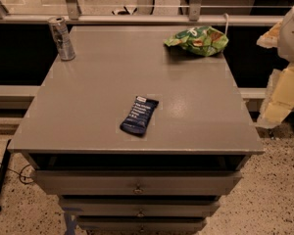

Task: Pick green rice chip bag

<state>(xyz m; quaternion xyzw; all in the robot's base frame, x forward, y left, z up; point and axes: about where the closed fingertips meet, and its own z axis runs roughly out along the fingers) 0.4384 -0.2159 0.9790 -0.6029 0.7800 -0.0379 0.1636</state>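
Bench top of flat grey board [98,97] fills most of the view, set over a stack of grey drawers [137,182] with small knobs. Pale cream-and-white robot gripper [284,92] hangs off the bench's right edge, clear of the surface and with no hold on the bag; whether it is open or closed I cannot tell. Crinkly bright-green puffy rice chip bag [198,39], with white lettering and orange-red patches, lies at the far right corner, nearest the gripper, so the reach would probably come in from that side. Flat navy-blue bar wrapper [139,115] lies towards the near edge, about midway across, well apart from the bag. Upright silver drink can [62,38] stands at the far left corner, out of the likely path
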